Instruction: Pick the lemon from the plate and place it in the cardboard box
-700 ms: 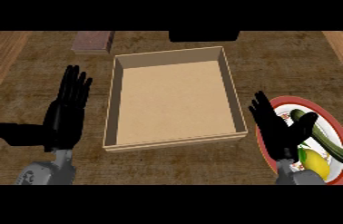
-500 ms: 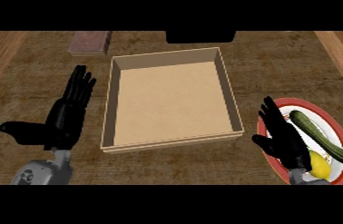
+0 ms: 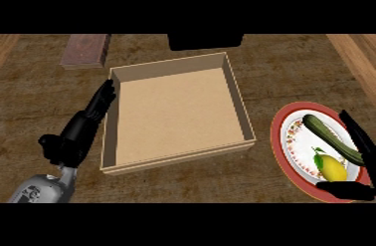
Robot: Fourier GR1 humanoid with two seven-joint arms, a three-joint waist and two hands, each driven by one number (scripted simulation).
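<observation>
While the wooden surface [image 3: 294,75] fills the head view, the open cardboard box [image 3: 176,115] lies at its centre, its floor bare. Right of the box, apart from it, a red-rimmed plate [image 3: 283,140] carries a green cucumber [image 3: 330,135] and, nearer the lower edge, the lemon [image 3: 334,168]. Left hand [image 3: 81,135] lies along the box's left wall, fingers straight. Right hand [image 3: 360,140] spans the plate's right side, fingers extended, thumb below the lemon.

A dark wooden counter [image 3: 294,65] with a lighter wood strip [image 3: 358,56] at its right edge.
</observation>
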